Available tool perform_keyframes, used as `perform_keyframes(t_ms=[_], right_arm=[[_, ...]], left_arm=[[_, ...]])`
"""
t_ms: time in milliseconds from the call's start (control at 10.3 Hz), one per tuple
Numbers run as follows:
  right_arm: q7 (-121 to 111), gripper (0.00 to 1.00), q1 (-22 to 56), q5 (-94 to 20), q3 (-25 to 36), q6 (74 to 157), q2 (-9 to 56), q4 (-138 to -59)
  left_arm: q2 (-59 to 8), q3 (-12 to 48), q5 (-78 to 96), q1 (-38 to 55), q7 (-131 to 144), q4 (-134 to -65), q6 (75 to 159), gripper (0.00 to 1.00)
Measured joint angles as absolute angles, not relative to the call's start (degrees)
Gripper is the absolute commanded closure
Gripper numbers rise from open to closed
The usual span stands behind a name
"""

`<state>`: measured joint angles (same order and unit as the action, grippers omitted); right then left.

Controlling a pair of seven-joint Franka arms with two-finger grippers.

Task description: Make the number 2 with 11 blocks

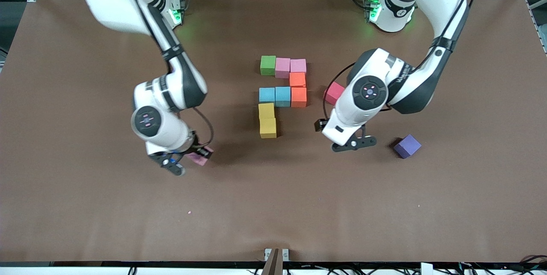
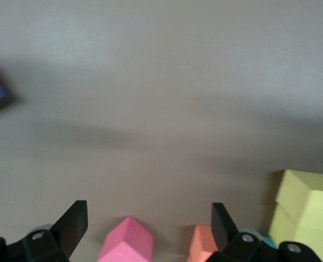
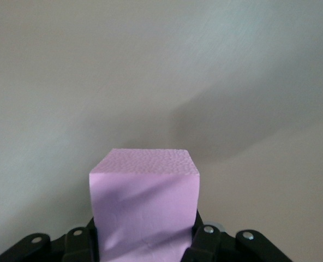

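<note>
Left fingers (image 2: 74,226) apart, right fingers (image 3: 205,240) clamped.

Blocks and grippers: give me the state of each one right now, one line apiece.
Left gripper: open, empty, over bare table beside the purple cube.
Right gripper: shut on a pink block.
Number 2: unfinished, nine blocks set edge to edge, bottom row short.
Red block: loose on the table, tilted, partly hidden by the left arm.
Purple cube: loose, apart from the figure.
</note>
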<state>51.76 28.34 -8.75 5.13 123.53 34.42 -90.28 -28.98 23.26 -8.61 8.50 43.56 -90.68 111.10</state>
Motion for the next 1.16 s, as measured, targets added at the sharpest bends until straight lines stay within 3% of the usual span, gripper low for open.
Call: perform_keyframes(t_ms=[484,775,1162], right_arm=[[70.9,0.48,40.7,-10.2,5.1,123.2,35.1,-87.0],[84.1,0.48,42.8,-10.3,4.8,121.8,38.0,-81.0],[97.1,0.48,44.1,-13.1,4.3,120.5,40.8,-77.1]], left_arm=[[-20.8,23.3,-7.9,2.2,40.9,-105.4,113.4,0.00],[-16.6,23.6,-4.6,2.1,55.1,-116.0,121.6,0.00],[-14.1,27.7,-2.9,2.2,71.8,-124.7,128.9,0.00]])
